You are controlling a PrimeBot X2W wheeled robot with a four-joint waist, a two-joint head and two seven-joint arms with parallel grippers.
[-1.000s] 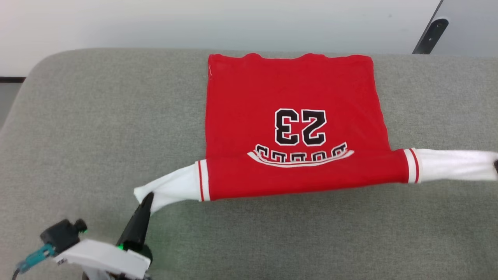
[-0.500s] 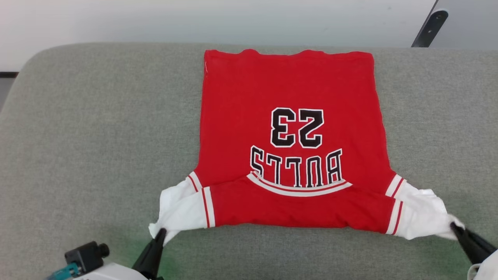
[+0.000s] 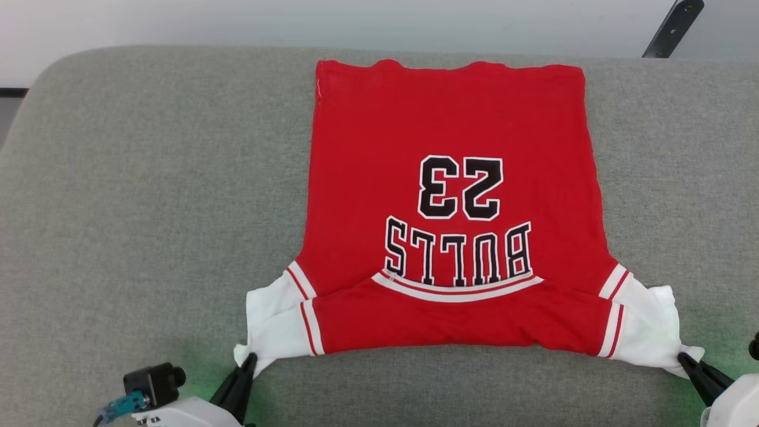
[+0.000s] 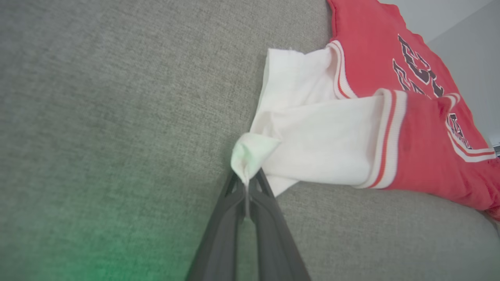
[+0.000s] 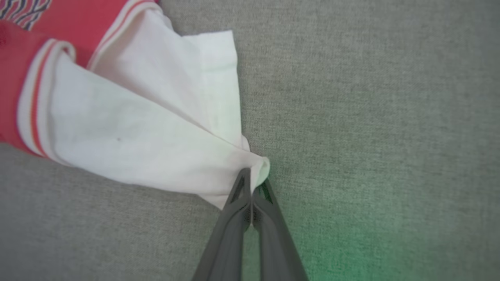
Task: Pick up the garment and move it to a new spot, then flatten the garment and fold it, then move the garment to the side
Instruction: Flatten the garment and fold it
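Note:
The garment, a red jersey with a black "23" and white short sleeves, lies spread on the grey cushion with its printed side up and its collar end nearest me. My left gripper is shut on the tip of the garment's white left sleeve, pinched between the dark fingers. My right gripper is shut on the tip of the other white sleeve. Both sleeve tips are drawn toward the near edge, and the shoulder band is folded over along the front.
The grey upholstered surface stretches wide to the left of the garment, with a rounded far-left corner. A pale wall runs behind it and a dark bar leans at the top right. Green light tints the fabric near both grippers.
Both grippers have pulled the sleeve tips toward me, dragging the shoulder end down so the lettering under the "23" now shows in full. The camera has shifted slightly.

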